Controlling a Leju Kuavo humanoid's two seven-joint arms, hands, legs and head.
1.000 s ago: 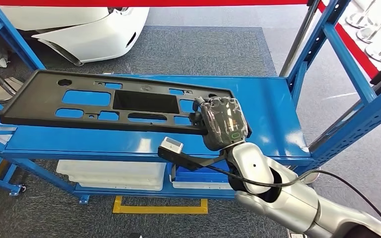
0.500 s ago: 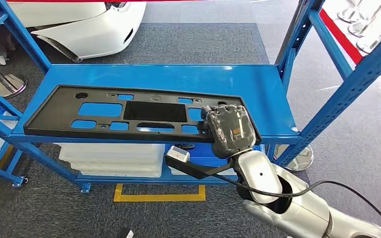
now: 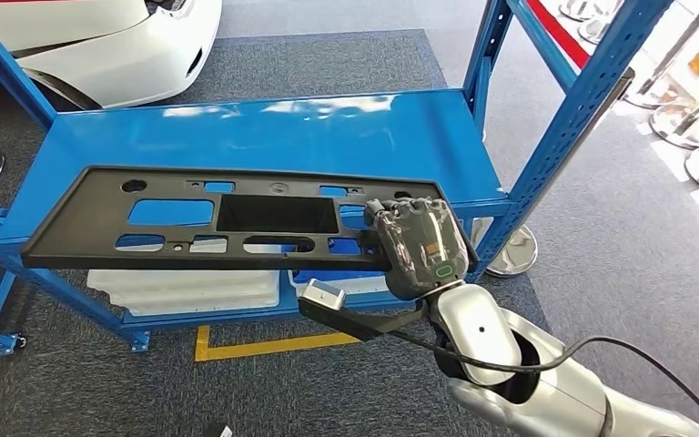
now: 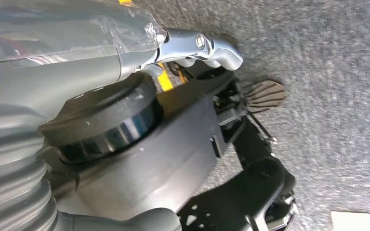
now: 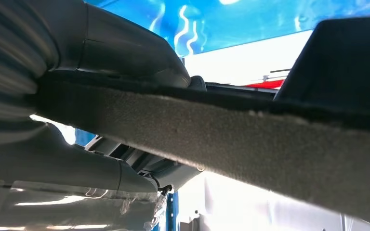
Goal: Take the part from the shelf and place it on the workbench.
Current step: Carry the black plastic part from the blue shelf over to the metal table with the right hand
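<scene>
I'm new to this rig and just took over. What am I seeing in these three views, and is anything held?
The wide picture is the robot's head camera, looking down. Its silver right arm ends in a right hand gripping the end of a long black part, which partly overhangs the front of the blue shelf. White trays sit on the lower level. The right wrist camera looks close along the part's edge. The left wrist camera shows the left hand, fingers curled, over grey carpet.
</scene>
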